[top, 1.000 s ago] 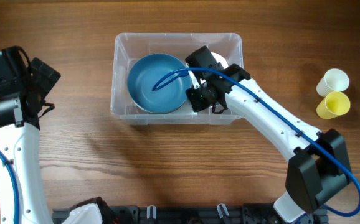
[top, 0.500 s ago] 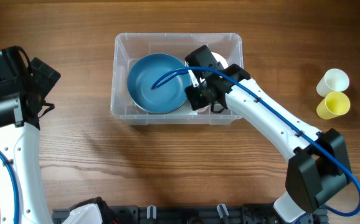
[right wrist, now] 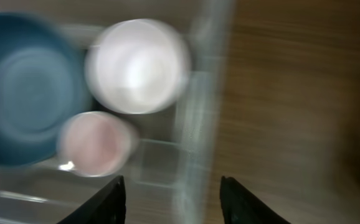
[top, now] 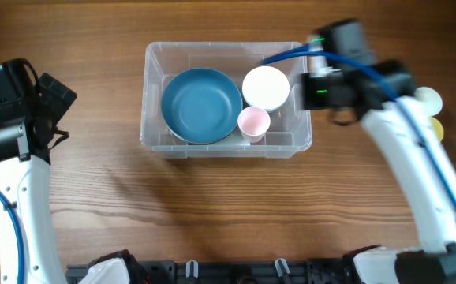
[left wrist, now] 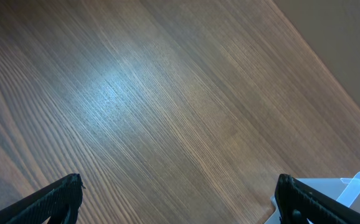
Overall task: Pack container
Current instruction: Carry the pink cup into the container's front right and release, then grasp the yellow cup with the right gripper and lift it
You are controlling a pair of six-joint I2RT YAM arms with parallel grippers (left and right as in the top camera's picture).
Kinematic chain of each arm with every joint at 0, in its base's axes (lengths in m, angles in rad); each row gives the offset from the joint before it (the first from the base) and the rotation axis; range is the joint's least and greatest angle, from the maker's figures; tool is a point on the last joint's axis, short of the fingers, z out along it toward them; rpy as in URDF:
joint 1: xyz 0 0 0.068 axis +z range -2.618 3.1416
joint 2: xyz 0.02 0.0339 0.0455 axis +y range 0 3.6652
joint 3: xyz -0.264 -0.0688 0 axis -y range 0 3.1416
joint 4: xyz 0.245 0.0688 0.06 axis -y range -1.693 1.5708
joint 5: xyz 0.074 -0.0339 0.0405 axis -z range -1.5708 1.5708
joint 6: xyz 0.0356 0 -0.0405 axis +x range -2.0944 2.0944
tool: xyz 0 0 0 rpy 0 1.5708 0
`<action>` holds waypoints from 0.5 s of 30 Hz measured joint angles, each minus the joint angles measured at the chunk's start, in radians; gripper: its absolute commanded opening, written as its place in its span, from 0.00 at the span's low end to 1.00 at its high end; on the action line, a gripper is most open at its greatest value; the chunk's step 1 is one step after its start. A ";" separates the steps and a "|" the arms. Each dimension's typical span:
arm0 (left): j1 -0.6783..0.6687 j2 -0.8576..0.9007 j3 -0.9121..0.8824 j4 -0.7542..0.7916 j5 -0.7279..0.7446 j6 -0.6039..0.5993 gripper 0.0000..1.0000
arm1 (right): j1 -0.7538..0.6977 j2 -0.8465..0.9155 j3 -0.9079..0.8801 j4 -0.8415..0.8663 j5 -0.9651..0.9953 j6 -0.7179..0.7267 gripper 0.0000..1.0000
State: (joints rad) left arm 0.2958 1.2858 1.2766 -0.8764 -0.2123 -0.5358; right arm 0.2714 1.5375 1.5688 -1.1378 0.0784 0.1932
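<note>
Hazard: the right end effector (right wrist: 174, 202), spread and empty, hangs over the right wall of the container (top: 225, 45); a low sweep toward the loose white cup (top: 431, 97) could clip that wall and shove the container.

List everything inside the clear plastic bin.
Inside the large clear rectangular plastic bin: a round blue bowl, a smaller round white bowl and a small pink cup, all open side up. The blue bowl covers the floor beneath it, so anything under it is hidden.
</note>
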 measured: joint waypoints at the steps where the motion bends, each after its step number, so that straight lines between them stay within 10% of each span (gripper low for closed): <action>1: 0.000 0.000 0.000 0.000 0.000 0.000 1.00 | -0.062 -0.019 0.005 -0.032 0.030 0.001 0.52; 8: 0.000 0.000 0.000 0.000 0.000 0.000 1.00 | -0.534 -0.023 -0.008 -0.075 0.089 -0.010 0.49; 15: 0.000 0.000 0.000 0.000 0.000 0.000 1.00 | -0.698 0.067 -0.056 -0.007 0.031 -0.030 0.51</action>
State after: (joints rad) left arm 0.2958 1.2858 1.2766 -0.8764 -0.2119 -0.5358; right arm -0.4267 1.6047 1.5131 -1.1446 0.1089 0.1635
